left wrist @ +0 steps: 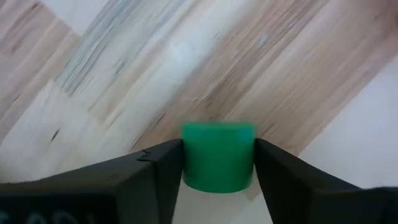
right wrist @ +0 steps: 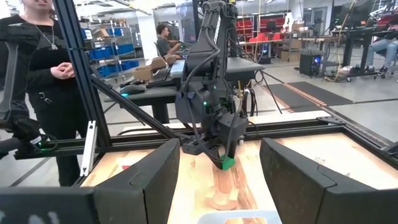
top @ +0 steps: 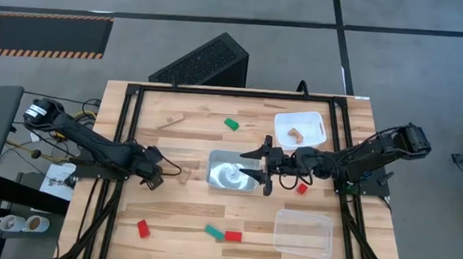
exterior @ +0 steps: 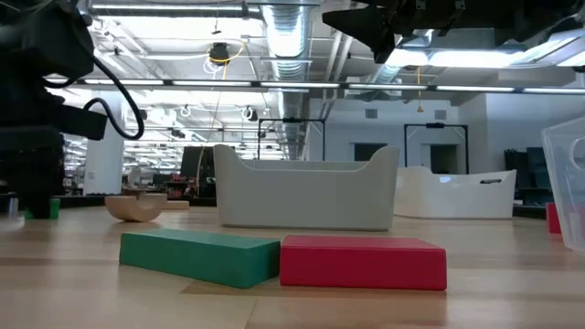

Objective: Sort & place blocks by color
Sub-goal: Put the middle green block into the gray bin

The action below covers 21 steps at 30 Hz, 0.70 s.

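Observation:
A small green block (left wrist: 217,155) stands between the fingers of my left gripper (left wrist: 217,163), which points steeply down at the table's left middle (top: 156,178). The right wrist view shows the same block (right wrist: 227,163) at those fingertips. My right gripper (top: 255,165) hangs open and level over the silvery tray (top: 221,178), with nothing between its fingers. Loose on the table lie a green block (top: 231,124), a wood block (top: 171,120), a red block (top: 143,229), a green and red pair (top: 222,234) and another red block (top: 301,187). My left gripper pinches the green block by two opposite sides (left wrist: 186,157) between its two fingers. The fingers come from above, pointing steeply down. In the low view the block (exterior: 41,208) sits low at table height; whether its underside rests on the wood, I cannot tell.
A wood arch block (top: 184,173) lies just right of my left gripper. A white tray (top: 322,123) at the far right holds a wood piece (top: 295,135). A clear tray (top: 302,232) stands near right. A black frame (top: 126,114) runs round the table; people stand beyond.

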Each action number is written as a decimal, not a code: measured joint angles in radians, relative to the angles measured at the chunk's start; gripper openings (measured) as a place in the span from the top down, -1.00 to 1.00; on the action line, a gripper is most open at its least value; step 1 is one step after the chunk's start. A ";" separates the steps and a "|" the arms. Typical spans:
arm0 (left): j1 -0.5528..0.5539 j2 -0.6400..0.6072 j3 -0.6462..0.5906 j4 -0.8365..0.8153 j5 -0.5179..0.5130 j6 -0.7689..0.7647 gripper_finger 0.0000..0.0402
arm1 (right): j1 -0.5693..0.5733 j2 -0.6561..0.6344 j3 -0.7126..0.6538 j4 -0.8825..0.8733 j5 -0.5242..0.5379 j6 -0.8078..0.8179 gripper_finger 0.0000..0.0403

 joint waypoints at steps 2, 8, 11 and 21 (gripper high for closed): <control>0.000 0.000 0.000 0.017 0.000 0.016 0.31 | 0.000 0.000 0.000 0.000 0.000 0.000 -0.22; 0.000 0.001 -0.002 0.082 -0.015 0.078 0.38 | -0.003 0.000 0.000 0.000 0.000 0.000 -0.22; 0.000 0.005 0.010 0.130 -0.017 0.134 0.38 | -0.003 0.000 0.000 0.000 0.000 0.008 -0.22; -0.002 0.003 0.096 0.157 -0.100 0.269 0.38 | -0.002 0.000 0.000 -0.001 0.000 0.008 -0.22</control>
